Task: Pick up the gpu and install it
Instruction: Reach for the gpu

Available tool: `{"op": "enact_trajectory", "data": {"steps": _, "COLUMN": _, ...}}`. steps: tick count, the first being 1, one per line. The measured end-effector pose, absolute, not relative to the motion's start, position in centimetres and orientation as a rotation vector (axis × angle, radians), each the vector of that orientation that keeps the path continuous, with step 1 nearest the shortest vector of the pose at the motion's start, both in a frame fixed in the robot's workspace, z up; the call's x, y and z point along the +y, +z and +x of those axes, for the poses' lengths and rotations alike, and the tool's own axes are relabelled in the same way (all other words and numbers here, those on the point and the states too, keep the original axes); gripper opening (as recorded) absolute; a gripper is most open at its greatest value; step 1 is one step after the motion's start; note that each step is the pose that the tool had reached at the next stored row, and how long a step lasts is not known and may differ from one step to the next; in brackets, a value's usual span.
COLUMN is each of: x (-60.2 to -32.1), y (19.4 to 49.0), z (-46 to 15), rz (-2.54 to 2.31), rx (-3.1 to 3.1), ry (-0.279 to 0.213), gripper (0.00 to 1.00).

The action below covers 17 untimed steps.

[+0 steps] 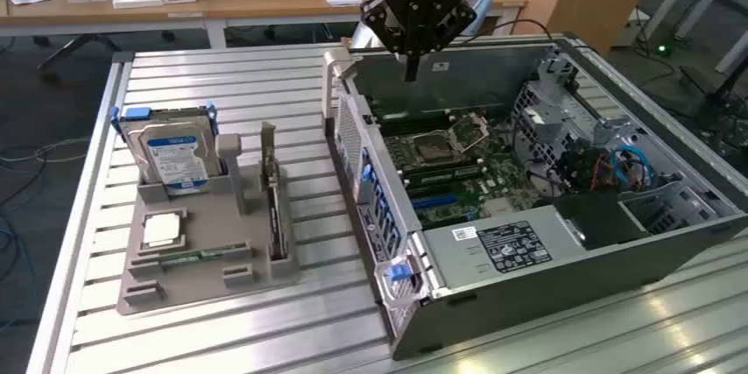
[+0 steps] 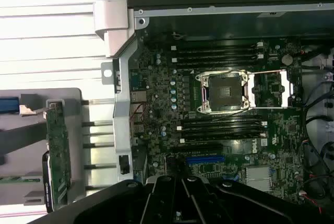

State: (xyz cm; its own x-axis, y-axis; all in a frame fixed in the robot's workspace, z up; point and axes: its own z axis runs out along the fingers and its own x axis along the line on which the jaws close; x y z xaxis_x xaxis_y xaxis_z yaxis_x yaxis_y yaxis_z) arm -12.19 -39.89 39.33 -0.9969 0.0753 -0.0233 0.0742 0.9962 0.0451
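Observation:
The gpu (image 1: 271,192) stands on its long edge in a slot of the grey holder (image 1: 222,282), on the exterior view's left. The wrist view shows its green board (image 2: 57,153) with the silver bracket at one end. My gripper (image 1: 409,72) hangs well apart from it, above the far side of the open computer case (image 1: 561,256). Its fingers are shut together with nothing between them. In the wrist view the dark gripper (image 2: 182,187) looks down on the motherboard (image 2: 156,104), close to a blue expansion slot (image 2: 205,158).
The holder also carries a hard drive (image 1: 173,159) with a blue-white label, a processor (image 1: 161,229) and a memory stick (image 1: 193,257). Inside the case are the processor socket (image 1: 450,137) and bundled cables (image 1: 608,168). A slotted aluminium table (image 1: 234,85) lies underneath.

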Motion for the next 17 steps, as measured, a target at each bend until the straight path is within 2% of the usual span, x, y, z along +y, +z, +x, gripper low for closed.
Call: {"op": "enact_trajectory", "data": {"steps": 17, "x": -39.89, "y": 39.33, "z": -12.96, "rz": 0.117, "rx": 3.114, "ry": 0.069, "gripper": 0.11}}
